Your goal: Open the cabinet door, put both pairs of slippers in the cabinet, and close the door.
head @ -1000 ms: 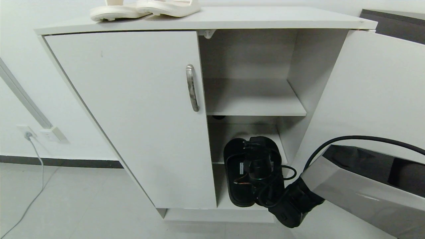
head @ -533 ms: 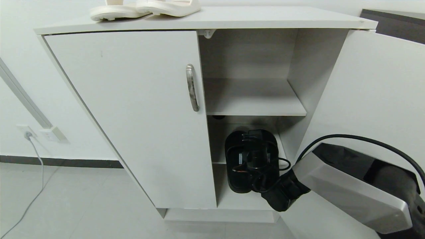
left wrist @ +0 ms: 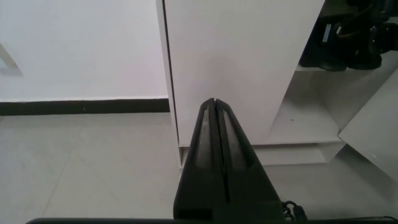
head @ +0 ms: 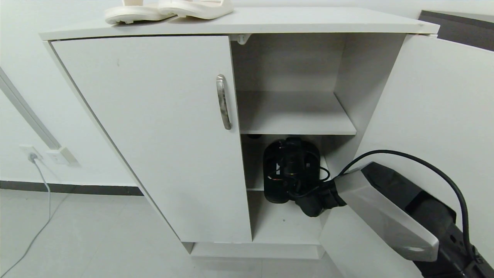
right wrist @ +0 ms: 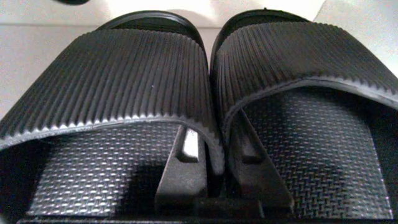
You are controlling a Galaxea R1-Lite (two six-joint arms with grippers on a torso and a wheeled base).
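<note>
Right gripper (right wrist: 221, 168) is clamped on the black slippers (head: 274, 170). Its two fingers (right wrist: 186, 165) pinch the touching inner side walls, so we get both slippers in one grab. The pair sits side by side inside the cabinet (head: 270, 23), in the open right-hand bay under the upper shelf (head: 293, 116), about level with the lower shelf. We cannot tell if the soles rest on it yet.

Right door (head: 436, 100) is swung wide and the left door (head: 146, 127) is shut.

Left gripper (left wrist: 214, 124) hangs low in front of the left door, fingers pressed together with nothing between them.

White slippers (head: 170, 9) lie on the cabinet top, near its left end, well apart from the black pair.

Handling, our guess: they look like light, bendy moulded rubber (ribbed straps, textured footbeds, so not slippery). A firm pinch will flex them rather than damage them. For the white pair we'd take the same hold, on the two inner edges where the slippers meet.
</note>
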